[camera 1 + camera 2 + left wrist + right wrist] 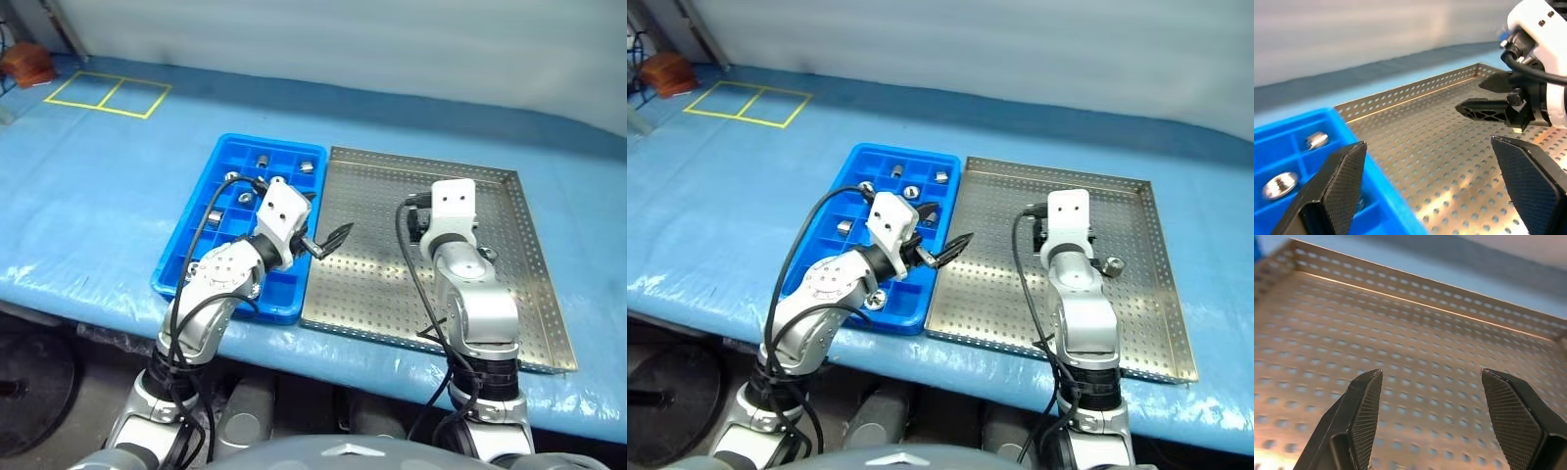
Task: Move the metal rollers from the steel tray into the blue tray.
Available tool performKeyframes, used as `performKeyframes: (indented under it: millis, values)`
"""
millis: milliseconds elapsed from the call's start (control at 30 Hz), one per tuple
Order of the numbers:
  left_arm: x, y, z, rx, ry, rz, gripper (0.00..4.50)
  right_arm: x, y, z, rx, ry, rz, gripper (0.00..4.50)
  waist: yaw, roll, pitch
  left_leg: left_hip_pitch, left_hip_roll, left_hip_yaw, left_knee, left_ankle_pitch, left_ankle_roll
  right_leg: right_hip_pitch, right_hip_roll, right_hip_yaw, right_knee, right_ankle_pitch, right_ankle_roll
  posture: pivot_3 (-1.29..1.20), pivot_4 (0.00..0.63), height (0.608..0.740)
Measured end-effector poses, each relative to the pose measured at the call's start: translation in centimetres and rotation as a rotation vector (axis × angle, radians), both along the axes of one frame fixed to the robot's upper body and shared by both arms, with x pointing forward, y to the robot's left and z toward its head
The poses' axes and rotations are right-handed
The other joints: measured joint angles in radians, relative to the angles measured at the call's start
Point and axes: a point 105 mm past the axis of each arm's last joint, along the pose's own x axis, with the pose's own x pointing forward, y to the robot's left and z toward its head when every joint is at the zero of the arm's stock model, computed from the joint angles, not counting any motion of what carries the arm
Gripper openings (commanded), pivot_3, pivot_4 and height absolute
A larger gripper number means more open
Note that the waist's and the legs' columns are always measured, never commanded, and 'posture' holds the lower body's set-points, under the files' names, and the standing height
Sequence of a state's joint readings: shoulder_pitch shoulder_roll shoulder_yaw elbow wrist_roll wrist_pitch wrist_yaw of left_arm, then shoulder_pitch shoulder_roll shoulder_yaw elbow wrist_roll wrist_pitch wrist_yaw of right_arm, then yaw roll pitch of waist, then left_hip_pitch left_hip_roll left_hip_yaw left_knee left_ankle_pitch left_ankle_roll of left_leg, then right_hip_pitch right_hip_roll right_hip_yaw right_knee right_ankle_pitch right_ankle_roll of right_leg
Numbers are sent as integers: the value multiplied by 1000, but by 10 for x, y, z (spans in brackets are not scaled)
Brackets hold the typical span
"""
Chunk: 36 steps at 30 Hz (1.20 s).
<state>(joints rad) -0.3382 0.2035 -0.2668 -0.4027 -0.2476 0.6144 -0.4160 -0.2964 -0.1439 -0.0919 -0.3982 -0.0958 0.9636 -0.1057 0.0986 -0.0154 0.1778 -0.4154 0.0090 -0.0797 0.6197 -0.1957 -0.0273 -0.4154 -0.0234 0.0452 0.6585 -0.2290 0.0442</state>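
The steel tray [377, 284] lies right of the blue tray [182, 251], their long sides touching. Several metal rollers [894, 173] sit in the blue tray's compartments, and two of them [1277, 184] show in the left wrist view. One roller [1112, 263] lies on the steel tray's floor just right of my right wrist. My left gripper [1427, 147] hovers over the seam between the trays, open and empty. My right gripper [1432, 374] is open over bare perforated floor with nothing between its fingers. The left wrist view also shows the right gripper [1471, 95].
Both trays rest on a table covered with blue sheeting [118, 196], whose front edge runs just below them. A yellow taped rectangle [106, 93] marks the far left, with a brown object [27, 64] behind it. The steel tray's raised rim [1415, 301] borders its floor.
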Motion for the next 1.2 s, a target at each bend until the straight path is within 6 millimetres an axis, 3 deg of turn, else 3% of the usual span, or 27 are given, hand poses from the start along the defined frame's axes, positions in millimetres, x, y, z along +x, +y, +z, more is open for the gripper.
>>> performKeyframes:
  millis: [100,267,433,633,867,1033,1200]
  values:
    - [-4,-12,-2,-9,10,-64,4460,-2,-12,2,-14,-12,-63,3386,-43,0,0,1,0,0,0,0,0,0,0,0,1,0,3,115,150,740]
    - [5,-27,2,-37,18,-93,4460,-3,-6,3,10,-19,-58,3386,-87,0,0,2,0,0,1,1,1,1,1,0,2,1,7,102,150,740]
    - [15,-34,-7,-4,35,-82,4460,-5,12,-2,76,-9,-37,3386,-105,1,0,2,0,-1,1,1,2,2,1,1,2,2,8,87,150,740]
    - [9,-44,-10,3,41,-119,4460,-10,30,-28,185,57,-57,3386,-111,1,0,2,0,0,1,1,2,1,1,2,2,2,9,83,150,740]
    - [8,-45,-10,9,41,-129,4460,4,34,-20,166,-24,-94,3386,-111,1,0,2,0,0,2,1,2,2,1,3,2,2,8,102,150,740]
    - [8,-45,-12,15,44,-123,4460,15,24,-16,203,-77,-269,3386,-109,1,0,2,0,-1,1,2,2,1,1,2,2,2,9,122,150,740]
    - [9,-42,-14,21,47,-109,4460,13,5,-38,138,-7,-467,3386,-108,1,-1,2,-1,-1,1,2,2,2,1,2,2,4,6,138,150,740]
